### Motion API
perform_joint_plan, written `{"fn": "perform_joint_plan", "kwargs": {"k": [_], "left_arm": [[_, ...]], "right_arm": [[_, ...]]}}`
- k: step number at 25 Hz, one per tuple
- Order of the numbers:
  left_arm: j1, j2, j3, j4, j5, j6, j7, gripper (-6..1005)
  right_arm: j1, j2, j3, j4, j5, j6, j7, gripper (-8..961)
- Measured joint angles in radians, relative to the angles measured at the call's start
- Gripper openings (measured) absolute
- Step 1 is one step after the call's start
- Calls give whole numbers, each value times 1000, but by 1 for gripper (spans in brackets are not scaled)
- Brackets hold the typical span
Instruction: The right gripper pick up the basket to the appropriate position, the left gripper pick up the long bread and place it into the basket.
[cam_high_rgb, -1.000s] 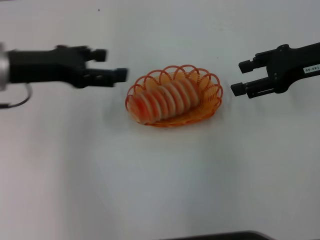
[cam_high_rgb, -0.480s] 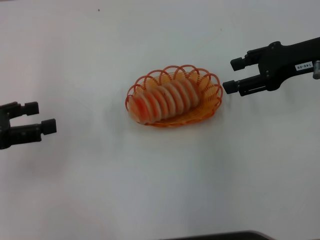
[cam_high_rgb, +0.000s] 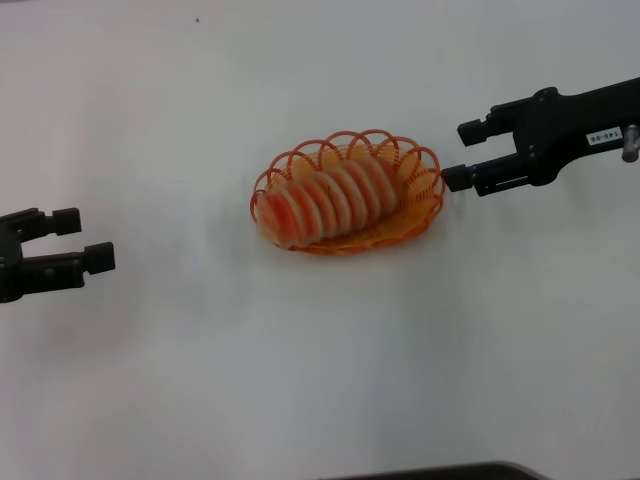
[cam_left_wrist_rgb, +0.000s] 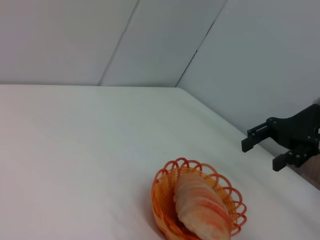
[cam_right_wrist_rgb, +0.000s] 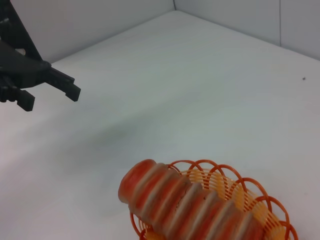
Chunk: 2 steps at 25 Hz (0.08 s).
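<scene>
Open table (cam_high_rgb: 320, 380) all round — only the bread-filled basket (cam_high_rgb: 425, 195) mid-table.

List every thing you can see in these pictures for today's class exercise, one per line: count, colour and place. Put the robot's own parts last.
basket: one, orange looped wire, on the table near the middle of the head view.
long bread: one, orange-red with cream ridges, lying inside the basket.
table: one, white, under everything.
dark strip: one, black, at the near edge of the head view; cannot tell what it is.
left pincer: one, black, open and holding nothing, far off to the robot's left of the basket.
right pincer: one, black with a white label on its arm, open and holding nothing, close beside the basket's right end.
</scene>
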<state>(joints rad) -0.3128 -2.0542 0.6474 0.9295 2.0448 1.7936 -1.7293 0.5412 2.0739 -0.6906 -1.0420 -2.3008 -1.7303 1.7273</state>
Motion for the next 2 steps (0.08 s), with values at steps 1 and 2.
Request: {"fn": "perform_joint_plan", "kwargs": {"k": [1, 2], "left_arm": [[-1, 0, 0, 0, 0, 1, 0, 934], [-1, 0, 0, 0, 0, 2, -1, 934]], "right_arm": [[-1, 0, 0, 0, 0, 0, 0, 758], [-3, 0, 0, 0, 0, 0, 0, 758]]}}
